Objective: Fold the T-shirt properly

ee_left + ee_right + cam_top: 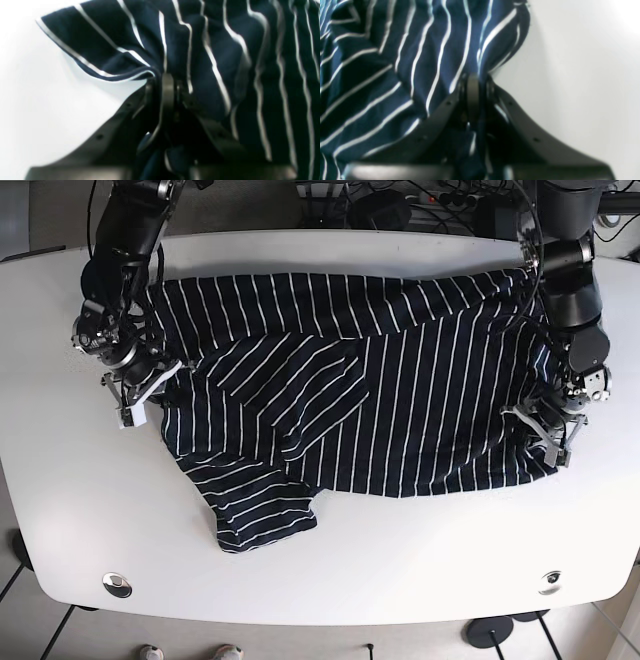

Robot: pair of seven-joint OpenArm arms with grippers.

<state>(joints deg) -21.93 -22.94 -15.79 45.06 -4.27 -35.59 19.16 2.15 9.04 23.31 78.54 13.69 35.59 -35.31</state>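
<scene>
A: While the table (pixel 330 570) is taken as the largest item, what is recorded on it?

B: One white table is noted, and one T-shirt (pixel 370 405), navy with thin white stripes, is spread across its middle and far half. The body is laid crosswise in loose folds, and a sleeve (pixel 255 510) is seen pointing toward the near edge.

A: How are the arms posed?

B: Two arms are counted. Both are reached down from the far edge to opposite ends of the shirt. The left arm (pixel 570 290) is seen on the base view's right, its wrist bent down over the cloth's edge. The right arm (pixel 125 250) is seen on that view's left, angled down to the other end.

A: And the claws?

B: Two are logged. The left gripper (pixel 167 82) is pressed together on a bunched edge of the T-shirt, with cloth gathered between the fingers (pixel 120 117). The right gripper (pixel 473 82) is likewise clamped on a gathered edge of the shirt, with bare table seen just beside it.
</scene>
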